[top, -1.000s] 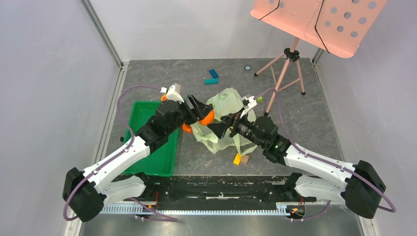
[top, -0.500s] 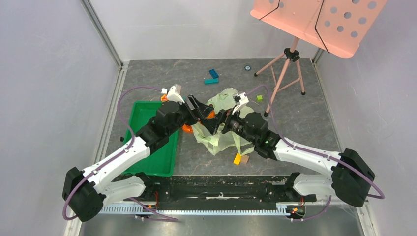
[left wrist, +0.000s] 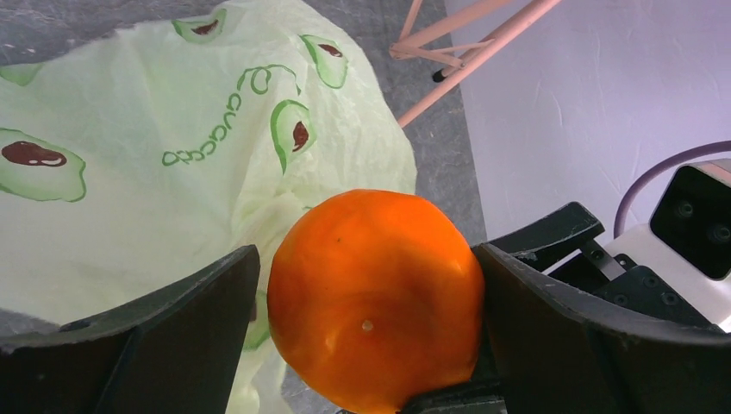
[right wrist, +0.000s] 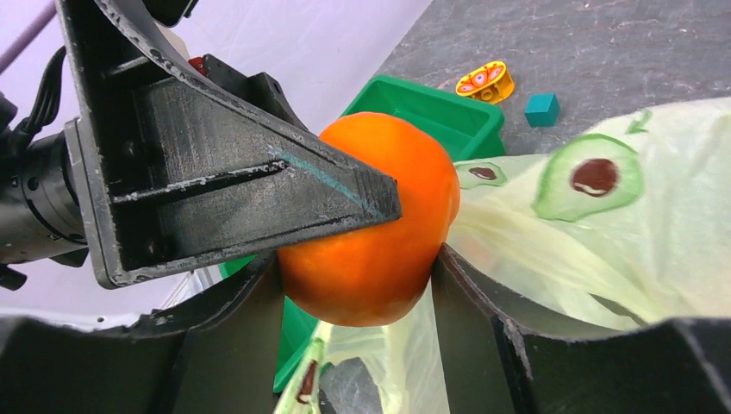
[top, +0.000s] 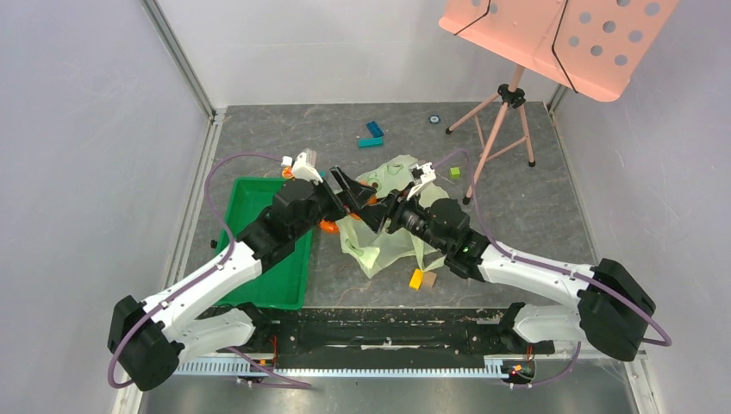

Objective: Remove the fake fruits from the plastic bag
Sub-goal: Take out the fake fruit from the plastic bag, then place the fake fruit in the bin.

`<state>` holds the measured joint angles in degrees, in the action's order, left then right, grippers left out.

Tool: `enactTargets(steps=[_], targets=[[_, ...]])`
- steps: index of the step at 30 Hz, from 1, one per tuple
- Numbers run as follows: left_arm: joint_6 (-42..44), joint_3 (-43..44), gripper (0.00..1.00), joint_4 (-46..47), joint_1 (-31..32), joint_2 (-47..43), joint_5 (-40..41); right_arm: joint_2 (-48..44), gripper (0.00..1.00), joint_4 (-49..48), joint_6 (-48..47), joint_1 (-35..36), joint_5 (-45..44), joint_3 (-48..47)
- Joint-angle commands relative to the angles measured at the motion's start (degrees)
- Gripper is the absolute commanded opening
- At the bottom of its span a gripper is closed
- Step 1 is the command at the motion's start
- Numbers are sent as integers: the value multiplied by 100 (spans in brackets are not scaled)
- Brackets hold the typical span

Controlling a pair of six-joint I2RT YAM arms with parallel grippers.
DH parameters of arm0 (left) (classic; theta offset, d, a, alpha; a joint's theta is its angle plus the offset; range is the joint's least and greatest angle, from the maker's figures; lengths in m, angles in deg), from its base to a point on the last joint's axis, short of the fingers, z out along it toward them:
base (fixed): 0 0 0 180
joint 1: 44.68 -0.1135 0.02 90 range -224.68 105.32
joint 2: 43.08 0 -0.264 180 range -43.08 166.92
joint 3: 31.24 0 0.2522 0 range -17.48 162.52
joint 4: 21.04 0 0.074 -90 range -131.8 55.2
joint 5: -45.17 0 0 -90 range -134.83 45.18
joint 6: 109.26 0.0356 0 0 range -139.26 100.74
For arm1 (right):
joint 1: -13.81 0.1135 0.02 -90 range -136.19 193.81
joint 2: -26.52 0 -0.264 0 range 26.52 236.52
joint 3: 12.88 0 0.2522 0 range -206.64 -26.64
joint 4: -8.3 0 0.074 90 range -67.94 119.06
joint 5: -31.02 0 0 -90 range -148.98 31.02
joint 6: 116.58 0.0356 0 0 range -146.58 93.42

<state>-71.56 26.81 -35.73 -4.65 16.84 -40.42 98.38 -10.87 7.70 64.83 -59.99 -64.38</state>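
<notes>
A round orange fake fruit (left wrist: 375, 293) hangs in the air between both grippers, just left of the plastic bag (top: 392, 241). My right gripper (right wrist: 358, 259) is shut on the fruit (right wrist: 371, 233), with both fingers pressed against its sides. My left gripper (left wrist: 366, 259) stands open around the same fruit, and a gap shows at its left finger (left wrist: 172, 319). In the top view the two grippers meet at the bag's left edge, left gripper (top: 364, 198), right gripper (top: 385, 209). The pale green bag (left wrist: 129, 129) with avocado prints lies crumpled on the floor. Another orange fruit lies by the tray.
A green tray (top: 259, 207) lies to the left under the left arm. A rounded orange fake fruit sits by the tray. Teal blocks (top: 372, 134) lie at the back, an orange block (top: 415, 279) in front of the bag. A pink stand's tripod (top: 500, 112) rises at the back right.
The right gripper moved left to the orange fruit and closed on it. The left gripper's jaws widened off the fruit.
</notes>
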Motion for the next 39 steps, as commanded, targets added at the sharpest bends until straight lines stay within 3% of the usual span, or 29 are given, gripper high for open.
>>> enactTargets(steps=[1,11,13,14,15,18,20,23,28,39], targets=[[32,365,100,-192,31,-186,-67,-423,33,-324,-33,13,-122,-7],[37,642,98,-264,102,-217,-290,-694,29,-223,-161,15,-109,-50],[13,625,88,-216,128,-225,-308,-680,29,-223,-168,13,-98,-58],[-3,609,84,-196,136,-956,-309,-681,29,-224,-176,14,-100,-58],[-17,599,80,-169,137,-258,-311,-675,30,-223,-193,14,-105,-52],[-40,598,67,-162,137,-240,-328,-684,33,-223,-233,15,-137,-41],[-29,598,62,-155,137,-235,-328,-701,40,-208,-273,15,-145,-41],[91,659,61,-345,132,-242,-180,-772,70,-93,-330,14,-158,-41],[750,1059,63,-1373,62,-303,711,-1176,94,311,-545,14,-311,78],[1342,718,63,-2204,-1256,-232,2044,-2330,98,1425,-835,14,-1052,522]])
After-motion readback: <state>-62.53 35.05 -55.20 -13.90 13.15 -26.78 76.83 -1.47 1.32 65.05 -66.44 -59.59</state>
